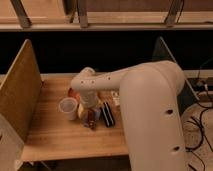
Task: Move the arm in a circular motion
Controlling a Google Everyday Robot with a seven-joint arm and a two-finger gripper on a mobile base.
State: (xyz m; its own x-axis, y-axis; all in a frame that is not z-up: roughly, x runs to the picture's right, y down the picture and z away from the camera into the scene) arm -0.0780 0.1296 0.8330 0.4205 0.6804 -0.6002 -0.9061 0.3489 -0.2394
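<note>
Cream-white arm [150, 115]: fills the right and lower part of the view. Its thick rounded segment rises from the lower right, bends, and runs left over the counter [55, 135] to a wrist above the middle. Small dark screw holes dot its surface.
End effector [91, 107]: hangs down from the wrist, low over a cluster of small things at the middle of the counter. I cannot tell whether it is open or closed, or whether it touches anything.
Counter: pale wood planks, lit warm.
Cup [68, 108]: white, upright, mouth up, just left of the end effector.
Dark item [107, 114]: flat and oblong, lying just right of the end effector.
Brown item [91, 120]: small, just in front of the end effector. What it is cannot be made out.
Reddish item [73, 93]: behind the cup, partly hidden by the arm.
Left panel [20, 95]: tan board, upright along the counter's left edge.
Right panel [164, 50]: grey, upright at the far right, partly behind the arm.
Cables [202, 90]: dark, on the floor at the right.
</note>
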